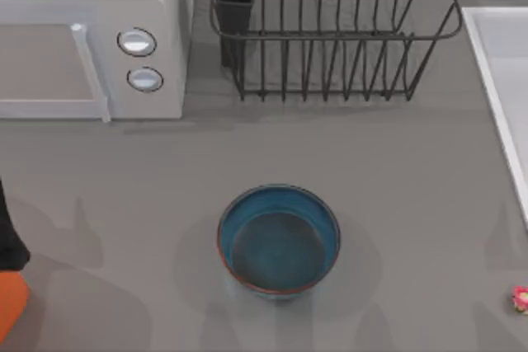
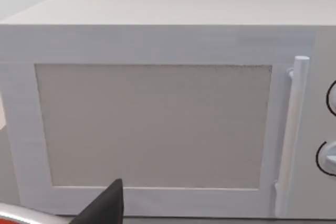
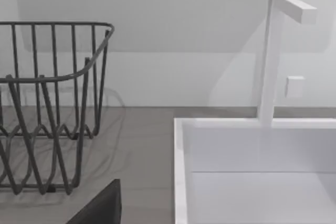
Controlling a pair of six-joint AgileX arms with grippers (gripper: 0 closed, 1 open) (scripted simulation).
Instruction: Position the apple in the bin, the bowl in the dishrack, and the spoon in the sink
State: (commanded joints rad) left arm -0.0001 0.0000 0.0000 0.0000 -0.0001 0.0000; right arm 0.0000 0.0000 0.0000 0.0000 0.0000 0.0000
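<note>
- Left gripper (image 2: 105, 208) hangs close in front of the microwave (image 2: 157, 124); whether it is released or clenched cannot be told. A careless swing from here could strike the door or its handle.
- Right gripper (image 3: 100, 205) faces the sink (image 3: 181, 171) just ahead, with the dishrack (image 3: 52, 77) beside it; its state likewise cannot be told.
- Between the two arms' sides, the bowl (image 1: 279, 241) stands upright and empty on the table (image 1: 412, 171), well short of the dishrack. It is wide and deep, so a pinch on its thin rim could slip or tip it, and the rack's tall bars could catch it on the way in.
- On the right gripper's side, the spoon (image 1: 520, 298) lies on the table, near the sink's corner. It is tiny, and a misjudged approach could nudge it away.
- Above the sink, the tap (image 3: 273, 61) could foul a high drop.
- Count: one bowl, one dishrack, one sink, one spoon, one microwave with two knobs, one tap.
</note>
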